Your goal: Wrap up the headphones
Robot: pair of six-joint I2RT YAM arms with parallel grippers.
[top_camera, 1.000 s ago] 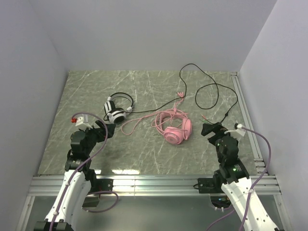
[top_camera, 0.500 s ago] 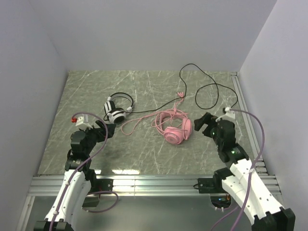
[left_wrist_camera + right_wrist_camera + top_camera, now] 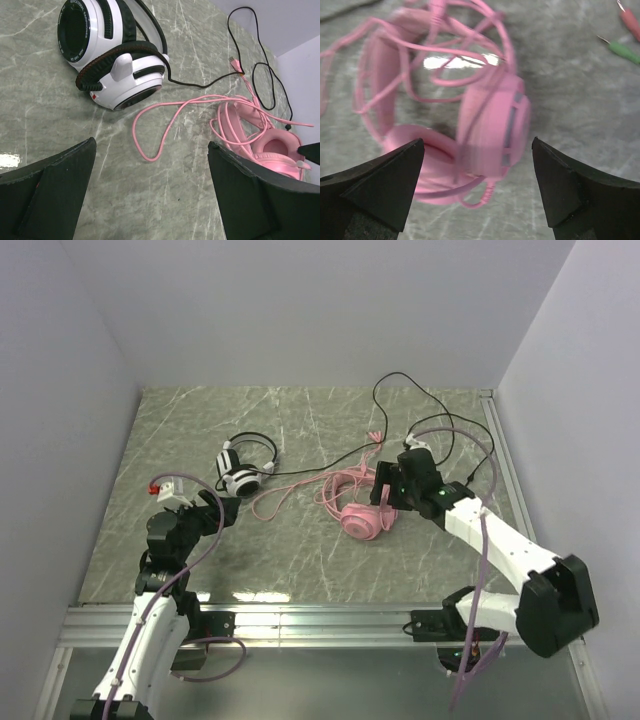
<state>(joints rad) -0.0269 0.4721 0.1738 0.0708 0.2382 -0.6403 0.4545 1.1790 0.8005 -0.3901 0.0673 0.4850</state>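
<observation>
Above the pink headset [image 3: 362,522] the right gripper [image 3: 383,490] has just swung in, jaws spread and empty, poised to grasp.

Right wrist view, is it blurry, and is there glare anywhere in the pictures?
Right wrist: blurred, the pink headset smeared, with a bright glare patch on the table inside its loop. Left wrist: sharp on the black-and-white headset, small glare at the left edge. Top view: sharp, faint reflection along the table's near edge.

On your tabletop [image 3: 300,560], the left headset [image 3: 245,468] sits beside the right headset [image 3: 365,512], whose cable [image 3: 272,500] loops between them. Your right tool [image 3: 383,488] hangs over that one; the left tool [image 3: 228,508] sits just before the other.
</observation>
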